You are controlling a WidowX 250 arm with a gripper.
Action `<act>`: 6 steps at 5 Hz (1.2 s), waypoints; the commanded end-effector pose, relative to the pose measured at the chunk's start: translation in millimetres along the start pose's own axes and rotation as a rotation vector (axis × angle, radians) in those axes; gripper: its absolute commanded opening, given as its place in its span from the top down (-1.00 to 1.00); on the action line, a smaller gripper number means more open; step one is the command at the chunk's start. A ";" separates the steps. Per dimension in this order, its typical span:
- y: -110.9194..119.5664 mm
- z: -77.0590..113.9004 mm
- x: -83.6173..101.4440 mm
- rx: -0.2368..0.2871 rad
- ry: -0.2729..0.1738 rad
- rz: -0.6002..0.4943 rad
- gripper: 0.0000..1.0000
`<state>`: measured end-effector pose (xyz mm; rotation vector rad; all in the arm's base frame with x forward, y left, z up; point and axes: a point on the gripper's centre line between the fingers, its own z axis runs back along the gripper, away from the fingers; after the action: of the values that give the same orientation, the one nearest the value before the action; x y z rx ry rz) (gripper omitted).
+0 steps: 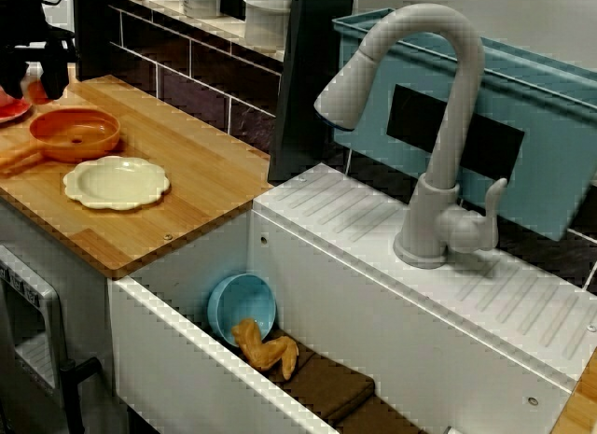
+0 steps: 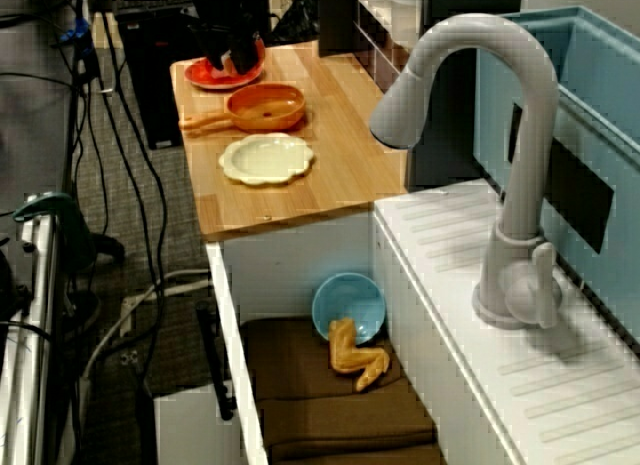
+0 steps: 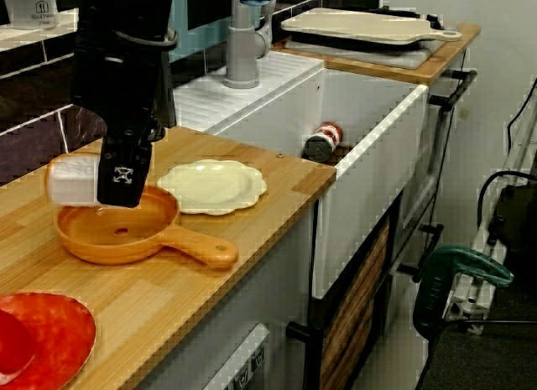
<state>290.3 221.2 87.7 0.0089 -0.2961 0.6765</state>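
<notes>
Gripper [image 3: 124, 189] above orange pan [image 3: 126, 232], pale cylinder [image 3: 71, 180] just beside it, grip impossible to tell, cream plate [image 3: 214, 187] near pan

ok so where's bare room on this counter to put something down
The counter is bare between the cream plate and the sink edge, and the ribbed white ledge between counter and faucet is free too. Crowded: the orange pan and red plate, where the tool hangs.

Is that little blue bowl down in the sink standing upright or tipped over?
Tipped over: the blue bowl stands on its edge against the sink wall, its hollow facing sideways. A yellowish object lies beside it.
</notes>
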 end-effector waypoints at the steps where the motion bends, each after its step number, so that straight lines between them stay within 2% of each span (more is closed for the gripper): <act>1: -1.5 15.0 -2.2 -0.045 -0.001 -0.030 1.00; 3: -12.9 10.1 -13.2 -0.058 0.009 -0.058 1.00; 4: -9.0 2.4 -14.5 -0.051 0.018 -0.018 -1.00; 5: 4.1 5.7 -15.8 -0.056 0.008 0.011 -1.00; 6: 25.8 20.6 -15.3 -0.077 0.035 0.050 -1.00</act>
<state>257.1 220.5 74.6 -0.1194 -0.2144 0.7237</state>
